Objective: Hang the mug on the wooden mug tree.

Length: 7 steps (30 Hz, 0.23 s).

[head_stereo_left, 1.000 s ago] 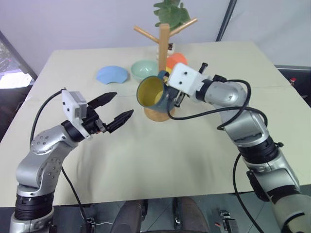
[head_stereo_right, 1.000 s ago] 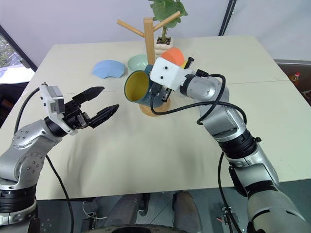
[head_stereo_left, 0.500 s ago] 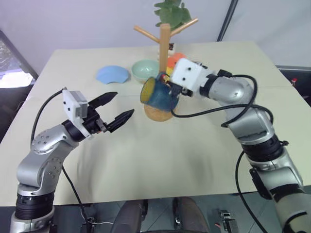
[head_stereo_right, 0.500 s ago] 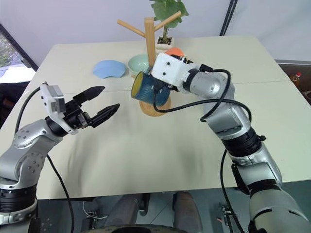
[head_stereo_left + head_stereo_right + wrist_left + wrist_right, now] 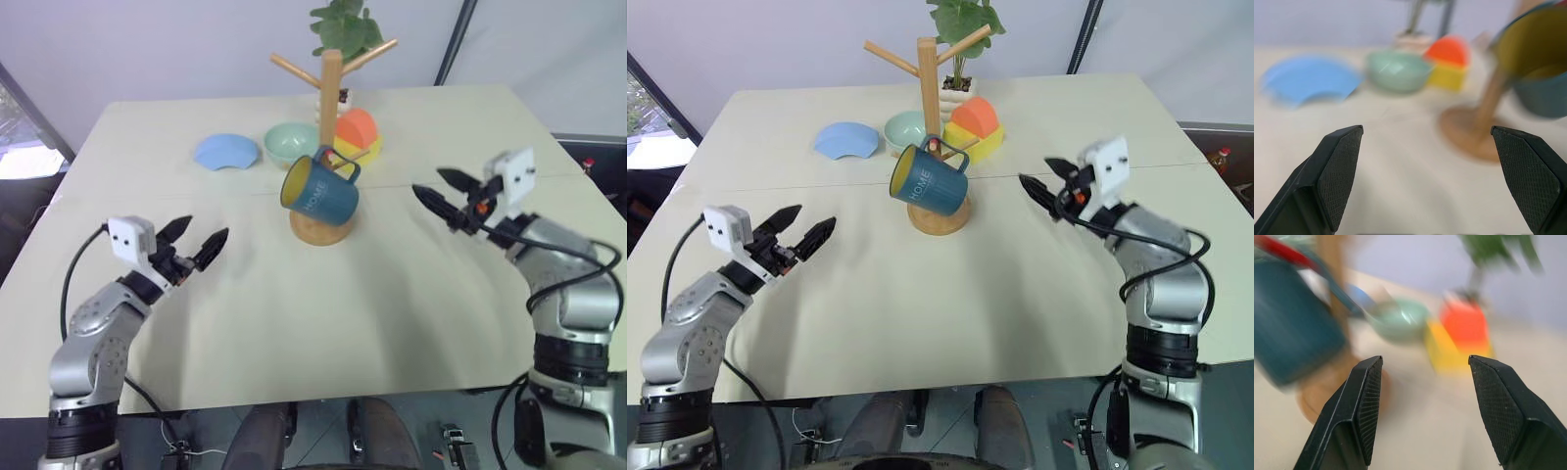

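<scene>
The dark teal mug (image 5: 320, 193), yellow inside with white lettering, hangs tilted by its handle on a low peg of the wooden mug tree (image 5: 331, 93), just above the tree's round base (image 5: 321, 230). Neither gripper touches it. My right gripper (image 5: 429, 183) is open and empty over the table to the right of the tree, pointing toward it. Further to the left, my left gripper (image 5: 204, 231) is open and empty, low over the table. In the left wrist view the mug (image 5: 1535, 58) shows past the spread fingers (image 5: 1337, 171). The right wrist view has the mug (image 5: 1293, 323) blurred.
Behind the tree are a pale green bowl (image 5: 291, 142), a blue plate (image 5: 226, 152) and an orange and yellow block (image 5: 357, 134). A potted plant (image 5: 345, 24) stands at the table's far edge. A dark pole (image 5: 453, 39) rises behind the table.
My right gripper opened, let go of the mug and drew back to the right. The mug stays hanging on the peg. My left gripper sank and moved left.
</scene>
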Motion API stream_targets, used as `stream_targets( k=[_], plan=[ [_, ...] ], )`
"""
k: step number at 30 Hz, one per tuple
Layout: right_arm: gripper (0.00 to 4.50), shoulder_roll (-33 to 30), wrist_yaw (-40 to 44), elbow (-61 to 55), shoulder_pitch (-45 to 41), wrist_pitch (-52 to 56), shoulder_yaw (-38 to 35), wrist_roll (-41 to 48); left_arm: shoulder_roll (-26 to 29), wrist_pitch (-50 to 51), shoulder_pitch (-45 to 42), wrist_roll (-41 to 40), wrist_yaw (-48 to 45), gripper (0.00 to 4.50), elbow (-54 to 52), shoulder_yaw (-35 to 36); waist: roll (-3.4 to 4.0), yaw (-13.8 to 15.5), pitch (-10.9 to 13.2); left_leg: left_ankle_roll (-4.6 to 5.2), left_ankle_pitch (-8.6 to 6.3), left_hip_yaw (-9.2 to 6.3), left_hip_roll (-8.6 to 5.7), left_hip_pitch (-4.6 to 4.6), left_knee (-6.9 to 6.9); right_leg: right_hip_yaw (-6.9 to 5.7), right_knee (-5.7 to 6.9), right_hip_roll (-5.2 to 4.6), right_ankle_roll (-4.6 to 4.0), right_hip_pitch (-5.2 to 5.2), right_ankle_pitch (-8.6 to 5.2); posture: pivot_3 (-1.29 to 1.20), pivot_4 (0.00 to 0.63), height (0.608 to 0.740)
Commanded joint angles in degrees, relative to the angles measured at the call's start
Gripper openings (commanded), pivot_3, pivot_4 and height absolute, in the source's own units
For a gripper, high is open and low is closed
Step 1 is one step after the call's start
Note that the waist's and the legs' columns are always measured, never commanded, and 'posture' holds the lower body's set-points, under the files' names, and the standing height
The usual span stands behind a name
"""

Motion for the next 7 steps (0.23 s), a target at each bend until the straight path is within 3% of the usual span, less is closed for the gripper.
stream_targets(
  k=[1,7],
  plan=[
    [2.89,1.2,-0.2,4.9,2.2,-8.4,0.0,0.2,-1.9,-4.3,1.0,2.9,4.1,4.50,2.5,2.8,0.00,0.0,0.0,0.00,0.00,0.01,0.00,0.01,0.00,0.00,0.00,0.00,0.00,0.00,0.00,0.00,0.150,0.740],
    [2.89,2.6,2.8,13.3,3.3,-13.3,0.5,3.4,-4.0,-7.4,5.7,5.1,5.7,4.50,2.8,3.3,0.01,-0.2,0.0,0.01,-0.01,0.18,0.03,0.03,0.01,0.12,0.02,0.00,0.01,-0.03,0.02,0.00,0.150,0.740]
  ],
)
